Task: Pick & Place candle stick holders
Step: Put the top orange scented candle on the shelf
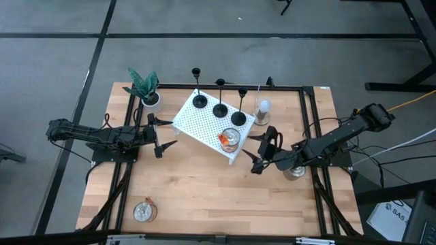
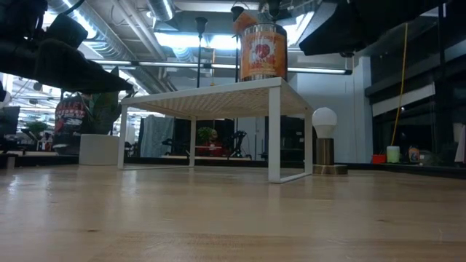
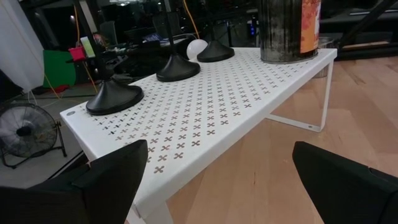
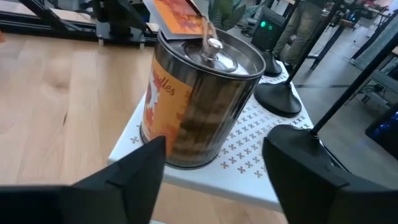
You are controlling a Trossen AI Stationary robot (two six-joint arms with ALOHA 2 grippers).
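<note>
Three candle stick holders [image 1: 219, 109] stand in a row on a white perforated shelf [image 1: 197, 126] that sits raised on thin legs above the wooden counter [image 1: 204, 190]; their round black bases rest on the shelf's far edge, stems upright. On the same shelf, at the corner nearest the right arm, stands a metal can with an orange label [image 1: 230, 139], a loose tag poking up from its lid. The right gripper [image 1: 261, 151] hovers just beside that corner, its fingers [image 4: 298, 168] parted short of the can but not touching it in the right wrist view, so they grasp nothing. The left gripper [image 1: 163, 136] waits at the opposite side of the shelf, well above the counter at about the height of the shelf top, its fingers [image 3: 112, 180] spread wide and released, pointing at the shelf's edge with the nearest holder base well ahead of them. Behind the shelf a small lamp with a round white globe [image 1: 263, 109] sits on the counter, and a potted plant with striped green leaves [image 1: 144, 87] stands near the far left corner. A small round tin [image 1: 144, 211] lies near the front left edge of the counter, well apart from everything else.
</note>
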